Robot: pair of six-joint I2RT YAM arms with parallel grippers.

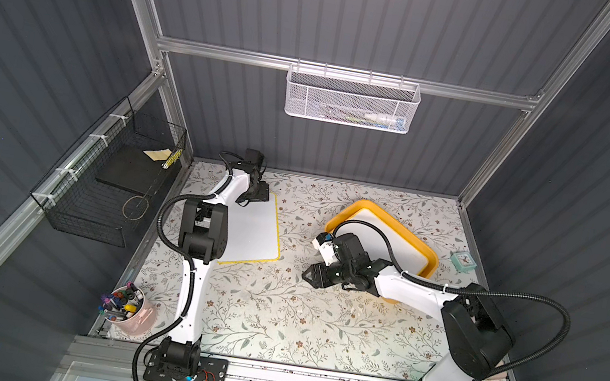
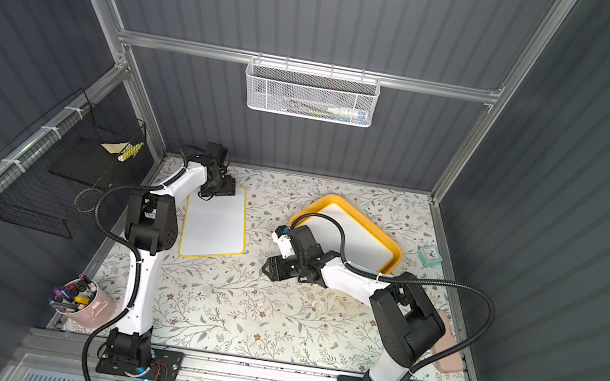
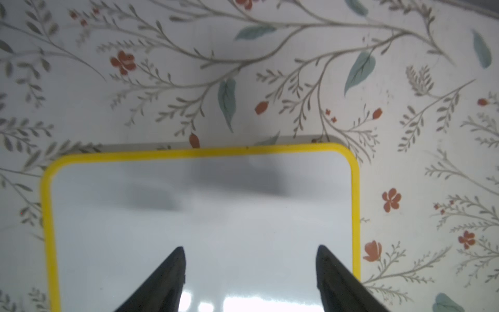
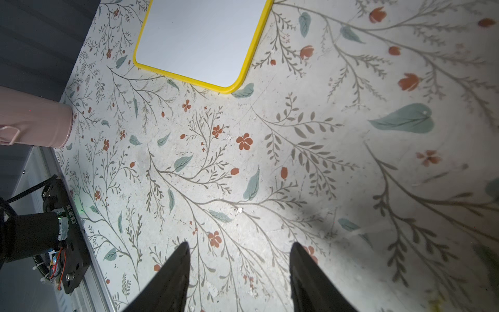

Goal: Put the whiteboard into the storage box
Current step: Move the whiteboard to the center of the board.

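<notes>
left fingers (image 3: pixel 170 278) spread over yellow-rimmed whiteboard (image 3: pixel 202 216), white board (image 1: pixel 406 250) in storage box (image 1: pixel 366 205)

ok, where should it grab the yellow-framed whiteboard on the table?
Probably the far short edge of the yellow-framed whiteboard: it lies flat, so only the rim offers a pinch. Come in low from the back-wall side; the open left pincer hovers over that end.

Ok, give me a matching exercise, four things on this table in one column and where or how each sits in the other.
1 yellow-framed whiteboard
2 storage box
3 pink cup
4 clock

A full of markers
B beside the storage box, on its right
C flat under the left hand
D holds a white board

Pairs: 1-C, 2-D, 3-A, 4-B
</notes>
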